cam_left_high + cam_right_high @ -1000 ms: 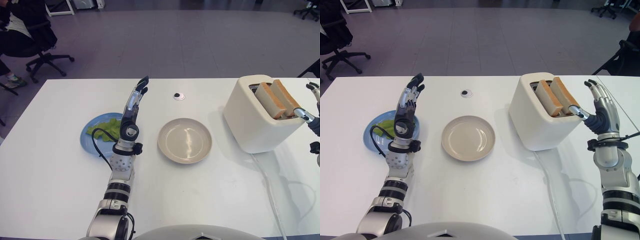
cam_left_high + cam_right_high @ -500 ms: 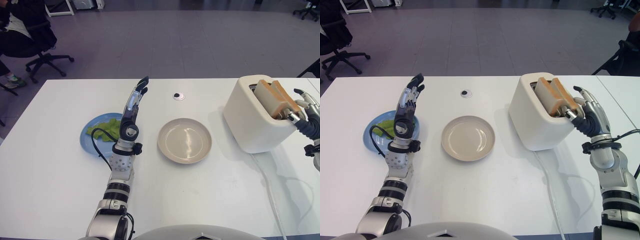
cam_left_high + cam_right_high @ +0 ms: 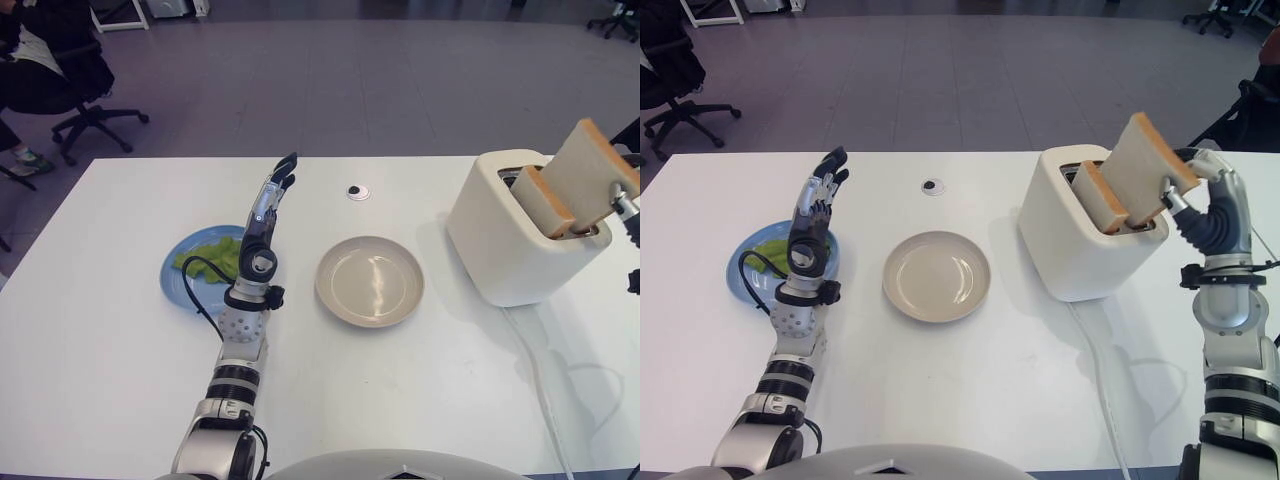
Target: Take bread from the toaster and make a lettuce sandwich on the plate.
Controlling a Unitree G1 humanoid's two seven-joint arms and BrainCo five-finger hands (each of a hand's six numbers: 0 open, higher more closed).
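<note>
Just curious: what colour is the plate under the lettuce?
The lettuce plate is blue; clearest in left eye view.

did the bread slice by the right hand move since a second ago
Yes. The right hand has lifted that slice up, mostly out of the toaster; the other slice stays in its slot.

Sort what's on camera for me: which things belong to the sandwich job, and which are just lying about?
Job: toaster; lifted bread slice in the right hand; second slice in its slot; beige plate; lettuce on the blue plate.
Lying about: small round black-and-white object; office chair behind the table.
</note>
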